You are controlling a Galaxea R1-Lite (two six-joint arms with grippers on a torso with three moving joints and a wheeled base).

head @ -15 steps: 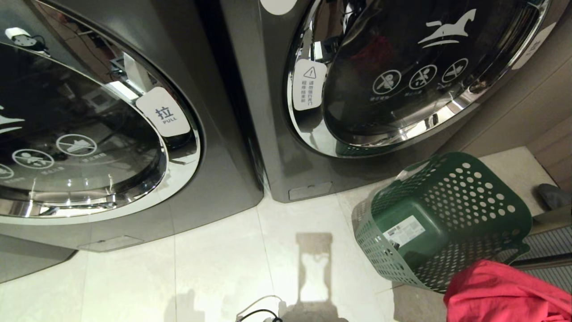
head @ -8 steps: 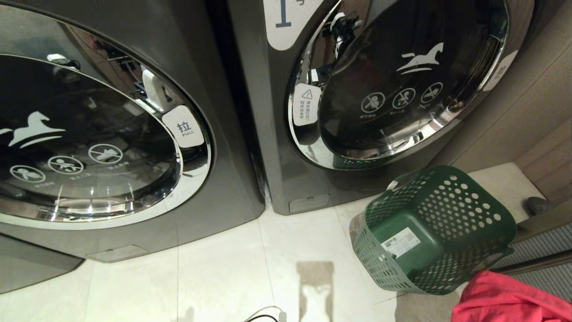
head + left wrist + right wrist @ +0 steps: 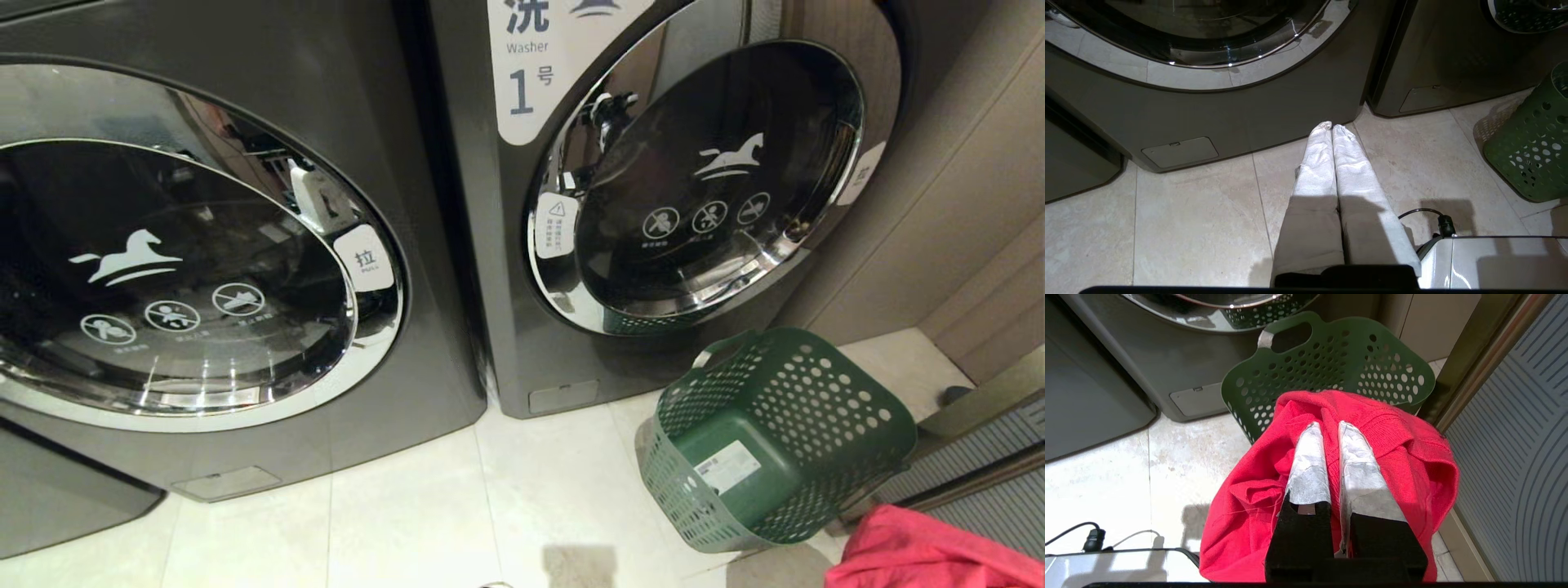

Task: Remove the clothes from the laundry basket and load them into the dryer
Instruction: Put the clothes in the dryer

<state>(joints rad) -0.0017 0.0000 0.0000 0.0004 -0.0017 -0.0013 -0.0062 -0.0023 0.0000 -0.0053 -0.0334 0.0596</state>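
Two grey machines fill most of our head view: the left machine (image 3: 245, 245) with its round door (image 3: 180, 278) closed, and the right machine (image 3: 653, 204), marked "Washer" and numbered one, whose door (image 3: 702, 188) also looks closed. We cannot tell from here which one is the dryer; the label on the right one argues against it, so we judge the left to be the likelier target.

On the tiled floor (image 3: 408, 506), just in front of the right machine, the green basket (image 3: 775, 441) stands upright, its bottom label facing us. We see nothing left inside it.

The red garment (image 3: 1384, 433) is the task's thing. It hangs bunched at the lower right of our head view, near the basket, in our right gripper (image 3: 1329, 426), whose fingers are pinched together on a fold of the knit. Our left gripper (image 3: 1331, 125) hangs empty above the floor before the left machine, its fingers pressed closed.

So we judge the pick is done and the carry is in hand. Next we need a door opened: the pull tab (image 3: 364, 260) on the left door is the place for our free left gripper, before the garment can go in.
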